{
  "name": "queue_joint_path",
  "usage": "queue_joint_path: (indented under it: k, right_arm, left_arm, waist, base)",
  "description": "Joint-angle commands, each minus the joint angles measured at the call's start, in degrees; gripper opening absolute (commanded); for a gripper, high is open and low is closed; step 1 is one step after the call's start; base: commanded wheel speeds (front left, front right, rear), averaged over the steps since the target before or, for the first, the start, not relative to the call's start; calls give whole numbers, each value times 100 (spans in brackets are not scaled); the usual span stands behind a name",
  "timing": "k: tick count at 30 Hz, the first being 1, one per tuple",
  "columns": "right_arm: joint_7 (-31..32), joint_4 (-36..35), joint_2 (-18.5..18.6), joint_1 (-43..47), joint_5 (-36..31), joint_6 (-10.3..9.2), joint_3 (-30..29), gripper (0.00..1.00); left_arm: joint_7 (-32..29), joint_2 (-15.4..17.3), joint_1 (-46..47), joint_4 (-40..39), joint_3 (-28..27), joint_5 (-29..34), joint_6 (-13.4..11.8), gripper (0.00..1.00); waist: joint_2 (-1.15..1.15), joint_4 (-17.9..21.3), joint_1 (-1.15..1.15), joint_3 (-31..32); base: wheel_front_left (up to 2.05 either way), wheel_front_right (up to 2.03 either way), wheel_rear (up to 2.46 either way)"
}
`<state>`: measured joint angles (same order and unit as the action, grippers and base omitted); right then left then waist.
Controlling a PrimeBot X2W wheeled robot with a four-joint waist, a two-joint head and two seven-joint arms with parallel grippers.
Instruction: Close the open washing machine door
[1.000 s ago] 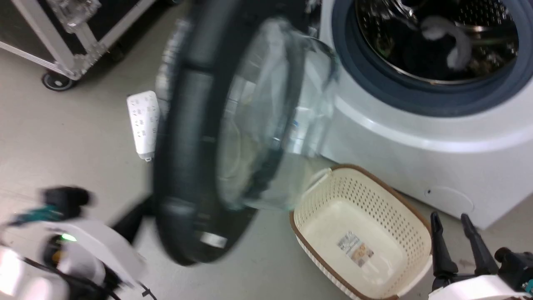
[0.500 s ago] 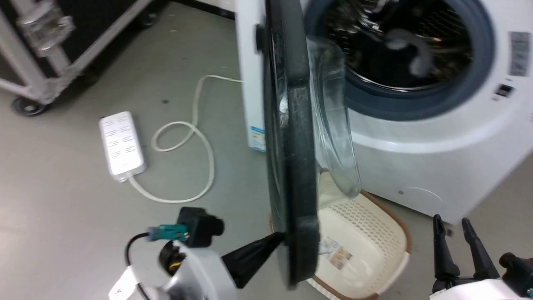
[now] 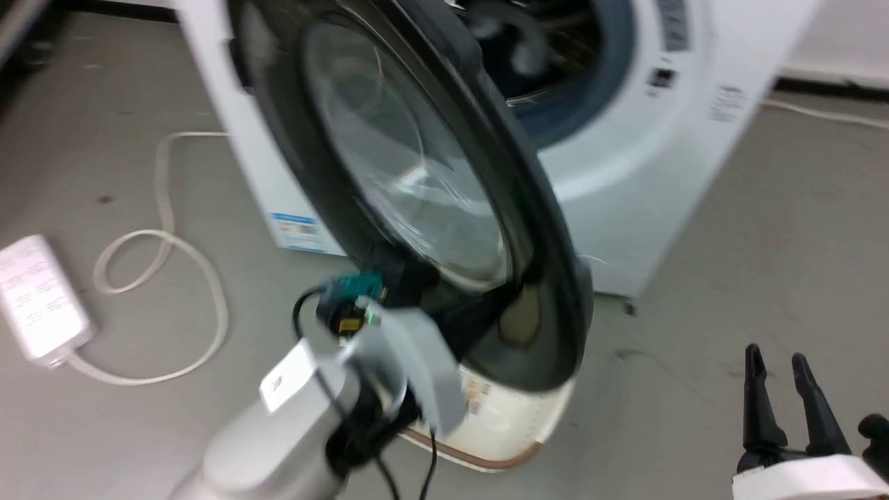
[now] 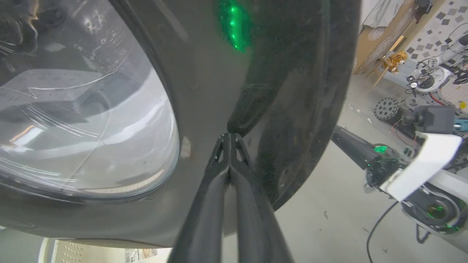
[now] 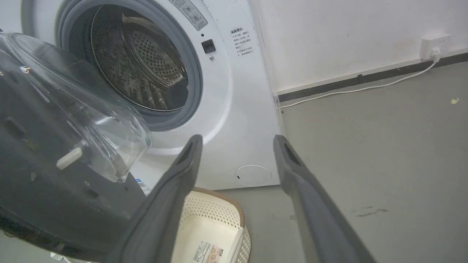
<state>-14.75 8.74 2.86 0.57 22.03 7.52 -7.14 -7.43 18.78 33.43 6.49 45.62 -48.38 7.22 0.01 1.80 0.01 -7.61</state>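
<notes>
Head view is showing the white washing machine (image 3: pixel 625 194) with its drum mouth uncovered and bare grey floor (image 3: pixel 764 243) lying open to its right. The washing machine door (image 3: pixel 417 173) is hanging half-swung, lower rim above the cream laundry basket (image 3: pixel 528 430). The left gripper (image 4: pixel 228 138), fingers pressed together, is touching the door's black rim; the right gripper (image 3: pixel 781 361) is hovering well apart, fingers spread.

Grey floor (image 5: pixel 384 146), white wall (image 5: pixel 329 36), dark skirting (image 5: pixel 384 75), socket (image 5: pixel 433 45).

We see a grey floor (image 3: pixel 729 229) carrying a white washing machine (image 3: pixel 625 180), a cream basket (image 5: pixel 215 226), and a power strip (image 3: pixel 35 302) with what looks like its looped cord (image 3: pixel 164 180).
</notes>
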Motion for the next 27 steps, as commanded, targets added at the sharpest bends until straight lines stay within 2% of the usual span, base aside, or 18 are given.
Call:
queue_joint_path:
  k: [1,2,4,5,6,7,9,14,17,19,20,21,24,27]
  right_arm:
    - [-25,1,1,-116,63,-3,9,100]
    - [-25,1,1,-116,63,-3,9,100]
    - [-25,23,1,-181,123,-3,15,100]
    - [-25,23,1,-181,123,-3,15,100]
    - [-25,35,1,-220,152,-3,41,100]
    - [-25,35,1,-220,152,-3,41,100]
    - [-25,48,1,-248,182,-3,41,100]
    - [-25,87,1,-242,205,-3,36,100]
    - [-25,90,1,-151,171,-3,-42,100]
    - [-25,90,1,-43,111,-3,-65,100]
    - [-25,90,1,-43,111,-3,-65,100]
    - [-25,88,1,-12,99,-3,-67,100]
    - [-25,50,1,32,66,-3,-34,100]
    - [-25,27,1,50,49,-3,-12,100]
  left_arm:
    - [142,-101,343,237,67,78,26,0]
    - [142,-101,343,237,67,78,26,0]
    - [383,-276,899,786,150,216,26,0]
    - [383,-276,899,786,150,216,26,0]
    - [613,-401,1271,1202,117,388,19,0]
    - [613,-401,1271,1202,117,388,19,0]
    - [1088,-669,1718,1801,-30,616,-120,0]
    - [1623,-838,1950,2213,-219,643,-143,0]
    - [2019,-781,1911,2139,-508,608,-231,0]
    - [2212,-610,1739,1773,-999,688,-469,0]
    - [2212,-610,1739,1773,-999,688,-469,0]
    - [2231,-531,1634,1601,-1200,774,-576,0]
    - [2239,-272,1142,941,-1863,1293,-930,0]
    - [2241,-76,484,612,-2276,1793,-1188,0]
  waist:
    - [-1,478,-1,-260]
    - [-1,478,-1,-260]
    - [-1,694,-1,-365]
    - [-1,694,-1,-365]
    - [-1,814,-1,-435]
    - [-1,814,-1,-435]
    - [-1,904,-1,-469]
    - [-1,949,-1,-356]
    - [-1,808,-1,-172]
    - [-1,610,-1,28]
    - [-1,610,-1,28]
    - [-1,534,-1,96]
    - [-1,324,-1,194]
    - [-1,118,-1,299]
  base:
    - [0,0,0]
    - [0,0,0]
    - [0,0,0]
    - [0,0,0]
    - [0,0,0]
    - [0,0,0]
    - [0,0,0]
    - [0,0,0]
    - [0,0,0]
    - [0,0,0]
    - [0,0,0]
    - [0,0,0]
    - [0,0,0]
    - [0,0,0]
